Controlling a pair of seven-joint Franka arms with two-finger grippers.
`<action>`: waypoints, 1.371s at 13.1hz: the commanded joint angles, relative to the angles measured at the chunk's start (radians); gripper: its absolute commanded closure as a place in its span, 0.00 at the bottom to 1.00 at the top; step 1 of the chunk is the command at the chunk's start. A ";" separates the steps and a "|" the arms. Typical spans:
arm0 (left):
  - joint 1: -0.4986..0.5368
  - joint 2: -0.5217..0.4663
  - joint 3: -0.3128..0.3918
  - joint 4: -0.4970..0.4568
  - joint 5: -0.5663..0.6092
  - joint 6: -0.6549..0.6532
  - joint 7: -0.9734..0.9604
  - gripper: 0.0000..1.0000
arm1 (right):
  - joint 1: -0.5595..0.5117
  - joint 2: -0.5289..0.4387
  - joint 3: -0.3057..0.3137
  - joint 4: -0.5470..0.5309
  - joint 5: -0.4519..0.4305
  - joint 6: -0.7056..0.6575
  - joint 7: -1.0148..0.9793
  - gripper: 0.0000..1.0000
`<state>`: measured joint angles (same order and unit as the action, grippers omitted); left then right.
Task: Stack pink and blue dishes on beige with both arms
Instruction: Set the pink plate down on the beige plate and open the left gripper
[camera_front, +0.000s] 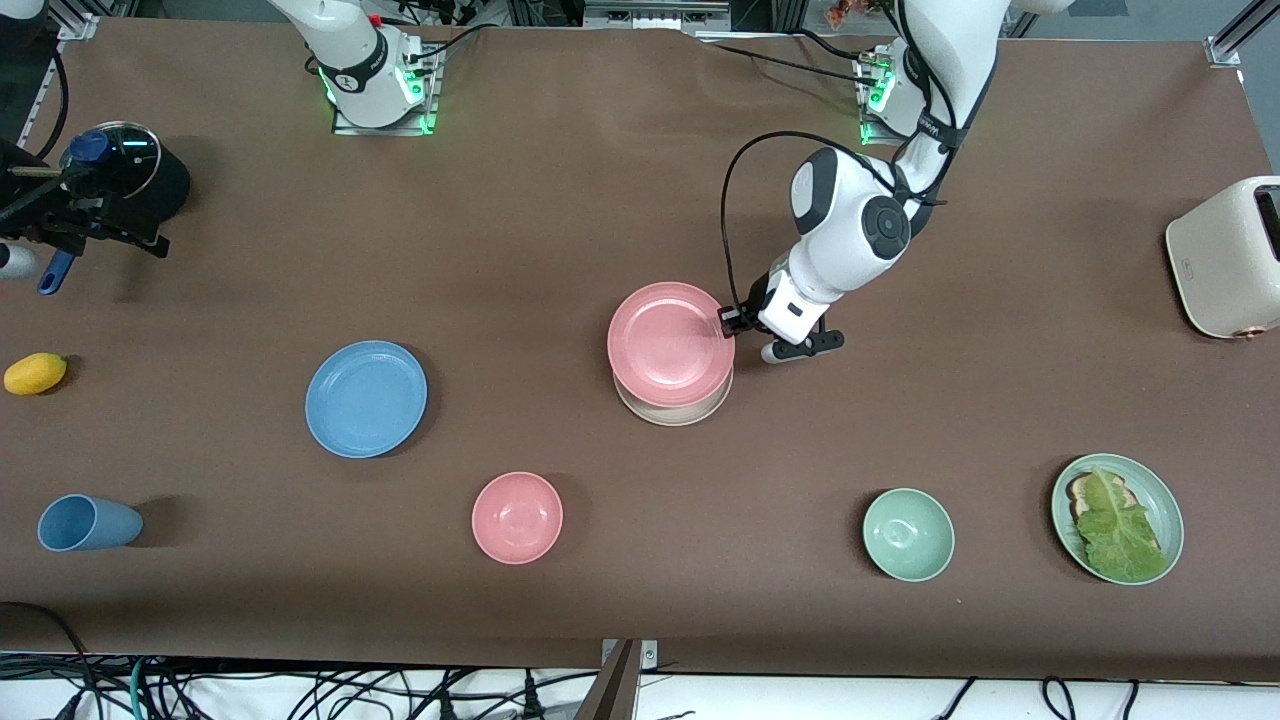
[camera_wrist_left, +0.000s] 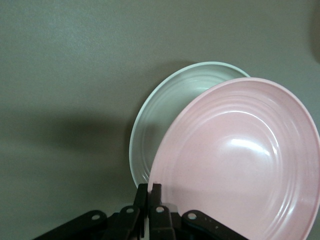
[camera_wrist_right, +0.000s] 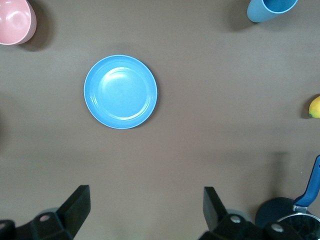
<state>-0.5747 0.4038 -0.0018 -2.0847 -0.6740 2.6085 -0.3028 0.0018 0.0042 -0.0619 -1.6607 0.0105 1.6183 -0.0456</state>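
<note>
At the right arm's end of the desk stands a black pot with a glass lid, and the right gripper hangs in the air by it, at the edge of the front view. Its fingers are spread wide with nothing between them, and the right wrist view looks down past them at the desk with the blue plate on it. A yellow lemon lies nearer the front camera than the pot, and a blue cup stands upright nearer still.

The blue plate rests flat on the desk, well apart from both grippers and toward the right arm's end from the stack. A pink bowl sits upright nearer the front camera, between the blue plate and the stack.

Around the middle of the desk the pink plate is over the beige plate, shifted a little so that a crescent of the beige rim shows toward the front camera. In the left wrist view the pink plate looks tilted over the beige one; whether its low edge touches cannot be told. The left gripper is clamped narrowly on the pink plate's rim, at the edge toward the left arm's end.

A green bowl stands near the front camera, and toward the left arm's end from it a pale green plate carries toast under a lettuce leaf. A cream toaster sits at the desk's edge.
</note>
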 joint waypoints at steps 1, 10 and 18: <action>-0.013 0.023 0.014 0.025 0.068 0.010 0.001 1.00 | -0.005 0.002 0.002 0.019 -0.015 -0.009 -0.026 0.00; -0.021 0.089 0.016 0.063 0.100 0.067 0.001 1.00 | -0.003 -0.001 0.008 0.018 -0.034 -0.001 -0.034 0.00; -0.021 0.113 0.020 0.081 0.100 0.068 0.004 1.00 | -0.003 0.000 0.008 0.016 -0.034 0.000 -0.034 0.00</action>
<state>-0.5830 0.4988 0.0048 -2.0295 -0.5992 2.6710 -0.3013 0.0021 0.0041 -0.0598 -1.6600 -0.0085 1.6233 -0.0640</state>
